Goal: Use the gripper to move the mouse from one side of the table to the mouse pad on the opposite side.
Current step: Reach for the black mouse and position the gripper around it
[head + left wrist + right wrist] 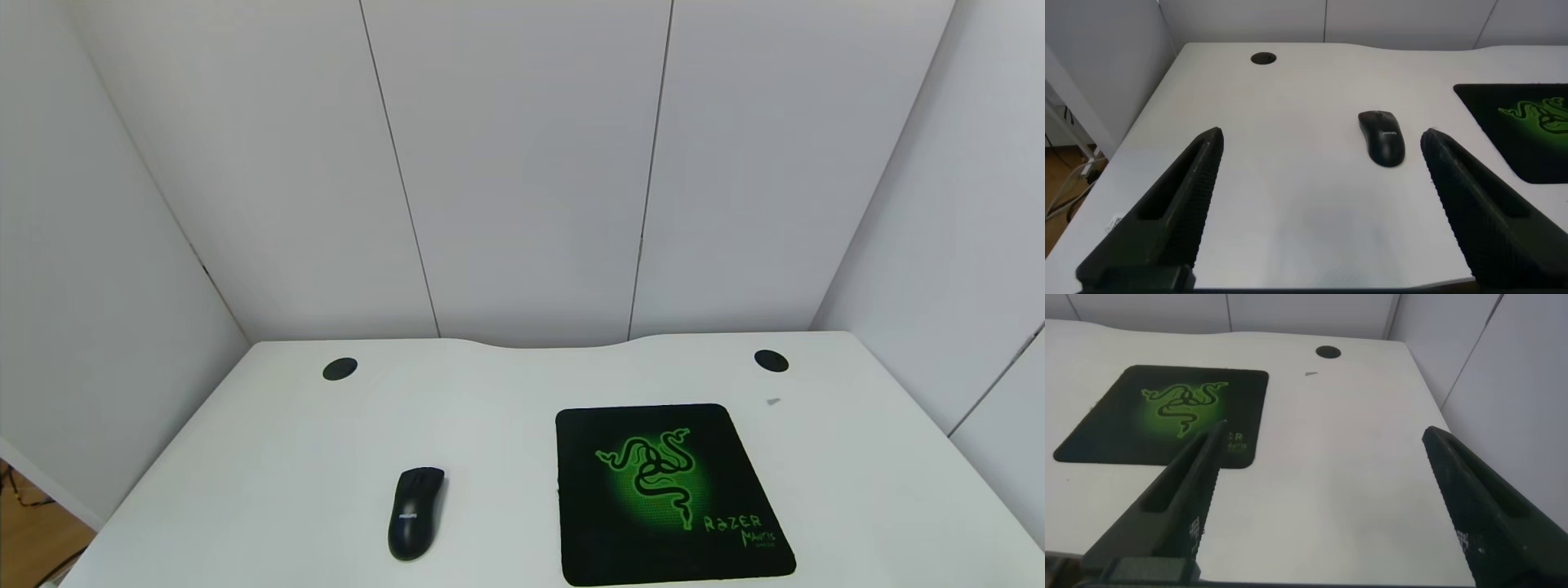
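Note:
The black mouse (416, 512) lies on the white table (269, 457), left of centre near the front edge. It also shows in the left wrist view (1382, 136), ahead of the left gripper (1323, 145), which is open, empty and held above the table. The black mouse pad (665, 494) with the green snake logo lies at the right front. It shows in the right wrist view (1167, 412) too. The right gripper (1324, 438) is open and empty above the bare table beside the pad. Neither gripper shows in the head view.
Two round black cable holes sit near the table's curved back edge, one at the left (340, 368) and one at the right (771, 360). A small grey speck (773, 401) lies near the right hole. White walls enclose the table at the back and sides.

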